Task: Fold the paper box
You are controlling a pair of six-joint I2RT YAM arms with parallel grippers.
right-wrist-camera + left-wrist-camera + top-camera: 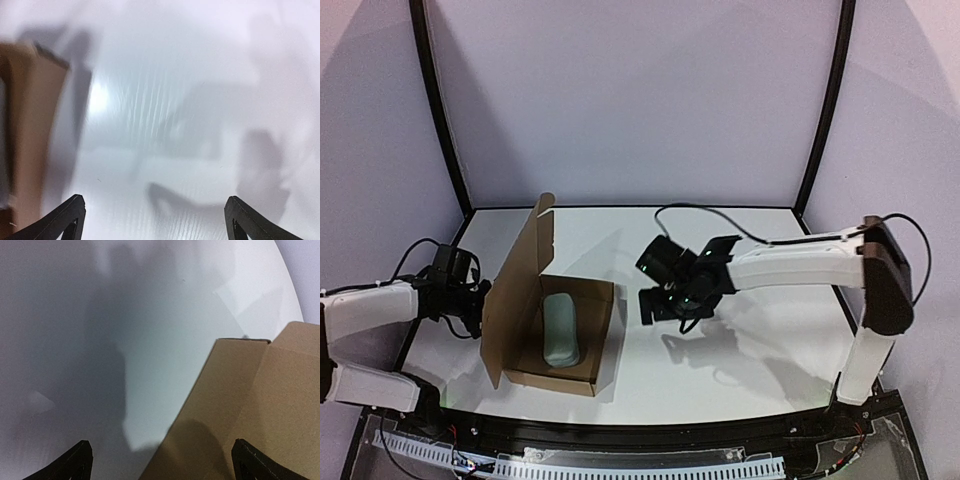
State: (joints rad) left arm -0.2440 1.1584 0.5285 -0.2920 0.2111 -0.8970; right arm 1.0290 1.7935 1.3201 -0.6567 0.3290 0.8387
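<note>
The brown cardboard paper box [582,298] stands on the white table at left centre, its walls up and its big lid flap [518,285] raised on the left side. A pale grey-green oblong case [560,328] lies inside it. My left gripper [470,300] is open just behind the raised lid; the lid's outer face [260,405] fills the lower right of the left wrist view. My right gripper [655,290] is open and empty, a little to the right of the box. The right wrist view shows the box wall [30,130] blurred at the left edge.
A black frame [440,100] and pale backdrop enclose the white table [760,350]. A black cable [700,212] loops over the right arm. The arm bases sit at the near edge.
</note>
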